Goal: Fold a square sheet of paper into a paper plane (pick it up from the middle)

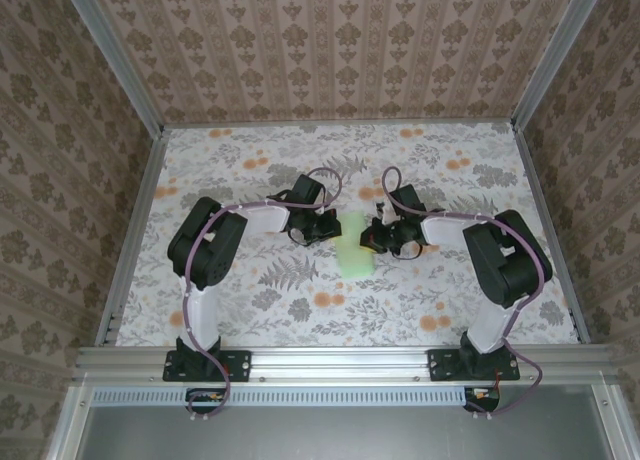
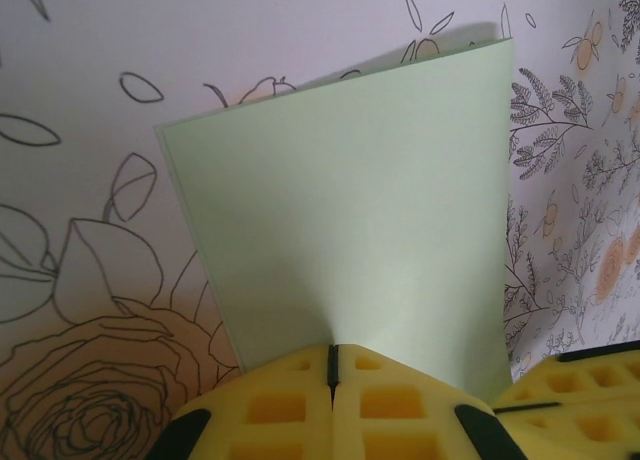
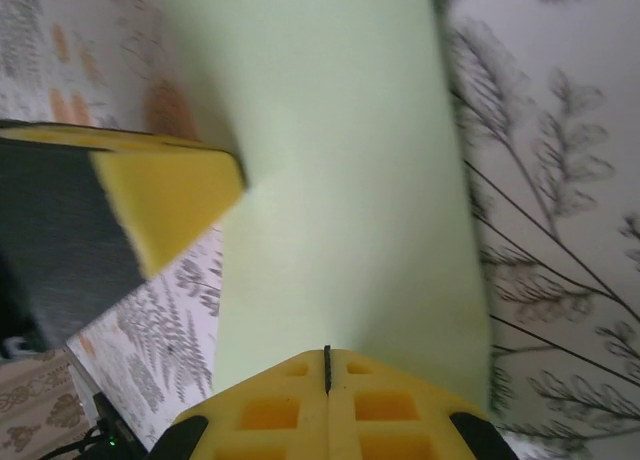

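The flower-patterned table [image 1: 250,160] spreads out on all sides of the square sheet of paper [image 1: 354,245], which sits near its middle. The left arm [image 1: 205,242] reaches in from the left of the sheet and the right arm [image 1: 505,252] from its right, the two bent towards each other. From above the pale green sheet looks like a narrow upright strip between the two wrists. In the left wrist view the sheet [image 2: 360,210] looks doubled over, with a second edge just showing along its left side. The left gripper [image 1: 325,228] is on the sheet's left, its yellow jaws pressed together on the paper's near edge [image 2: 332,365]. The right gripper [image 1: 378,235], on the sheet's right, is likewise clamped closed on the paper [image 3: 326,365].
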### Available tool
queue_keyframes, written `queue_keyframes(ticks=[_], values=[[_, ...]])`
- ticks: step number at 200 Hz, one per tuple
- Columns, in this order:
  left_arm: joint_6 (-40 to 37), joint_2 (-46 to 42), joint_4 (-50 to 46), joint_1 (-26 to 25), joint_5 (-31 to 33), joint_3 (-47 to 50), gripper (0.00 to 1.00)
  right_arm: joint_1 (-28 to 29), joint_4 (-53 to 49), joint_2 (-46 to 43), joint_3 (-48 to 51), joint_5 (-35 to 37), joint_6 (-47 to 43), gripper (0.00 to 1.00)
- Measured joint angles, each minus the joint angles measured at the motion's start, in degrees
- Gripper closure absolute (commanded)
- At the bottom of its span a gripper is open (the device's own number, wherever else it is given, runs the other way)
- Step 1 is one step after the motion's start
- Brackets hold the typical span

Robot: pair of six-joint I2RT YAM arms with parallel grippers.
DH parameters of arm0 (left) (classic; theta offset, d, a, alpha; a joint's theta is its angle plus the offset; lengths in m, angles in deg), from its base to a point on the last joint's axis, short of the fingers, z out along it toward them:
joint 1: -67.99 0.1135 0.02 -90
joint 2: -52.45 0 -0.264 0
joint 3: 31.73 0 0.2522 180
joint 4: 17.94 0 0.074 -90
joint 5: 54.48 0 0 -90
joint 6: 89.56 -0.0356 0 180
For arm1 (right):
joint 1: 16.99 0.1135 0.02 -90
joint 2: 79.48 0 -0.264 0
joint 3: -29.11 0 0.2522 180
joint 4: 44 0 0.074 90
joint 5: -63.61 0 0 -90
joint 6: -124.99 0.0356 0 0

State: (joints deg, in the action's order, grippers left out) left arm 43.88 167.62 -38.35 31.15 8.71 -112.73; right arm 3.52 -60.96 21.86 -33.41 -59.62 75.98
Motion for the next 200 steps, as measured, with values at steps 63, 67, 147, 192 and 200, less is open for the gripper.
queue_keyframes(ticks=[63,67,147,192,200], values=[[0.0,0.0,-0.02,-0.15,0.37,-0.04,1.0,-0.28,1.53,-2.86,6.25,-0.22,-1.4,0.99],[0.0,0.0,-0.04,-0.15,0.39,-0.07,1.0,-0.35,1.4,-3.43,6.86,-0.24,-1.6,0.99],[-0.42,0.0,-0.44,-0.26,0.66,-0.31,1.0,-0.81,-5.64,-16.76,12.2,0.7,-4.09,0.98],[-0.68,0.0,-0.96,-0.37,0.9,-0.68,1.0,-0.22,-0.9,-11.19,3.74,1.25,-1.64,0.97],[-0.79,0.0,-1.09,-0.44,1.05,-0.72,1.0,0.13,-0.07,-8.7,2.32,1.44,-1.44,0.98]])
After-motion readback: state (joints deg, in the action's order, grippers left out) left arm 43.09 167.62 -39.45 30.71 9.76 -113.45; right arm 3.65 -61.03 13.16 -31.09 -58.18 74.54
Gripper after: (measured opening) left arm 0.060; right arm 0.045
